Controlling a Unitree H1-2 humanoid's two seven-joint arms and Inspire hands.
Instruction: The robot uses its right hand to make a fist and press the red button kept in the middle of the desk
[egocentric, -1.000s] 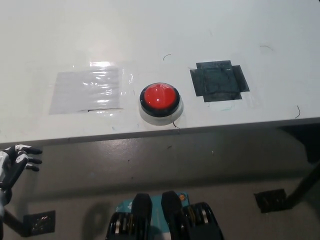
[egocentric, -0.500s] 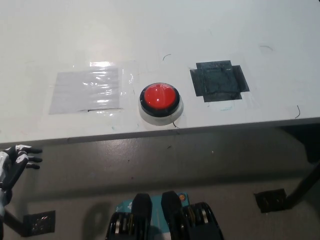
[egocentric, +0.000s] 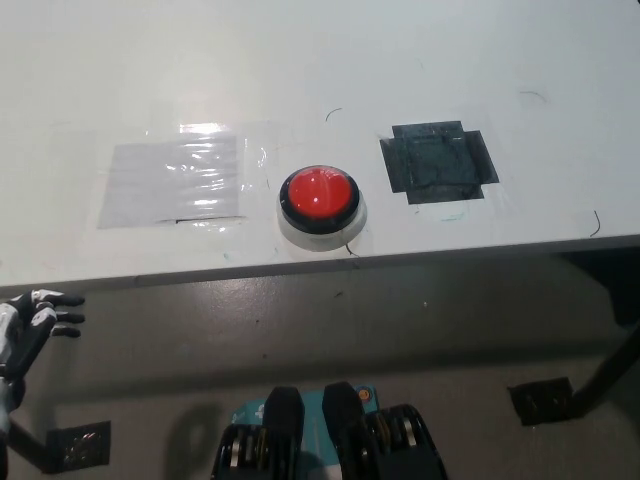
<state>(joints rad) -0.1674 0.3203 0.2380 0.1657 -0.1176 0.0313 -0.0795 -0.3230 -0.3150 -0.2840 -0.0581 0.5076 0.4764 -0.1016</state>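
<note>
While the white desk (egocentric: 330, 70) fills the view, the red button (egocentric: 320, 195) sits alone near its front edge, nothing on it.

Flanking it are a clear taped sheet (egocentric: 175, 180) to one side and a dark taped patch (egocentric: 438, 163) to the other. Nothing on the desk has shifted over the last second; the left hand (egocentric: 30, 325), fingers spread and empty below the desk edge, has stayed put too. No right hand in sight, so whether a press is coming or done can't be called.
</note>
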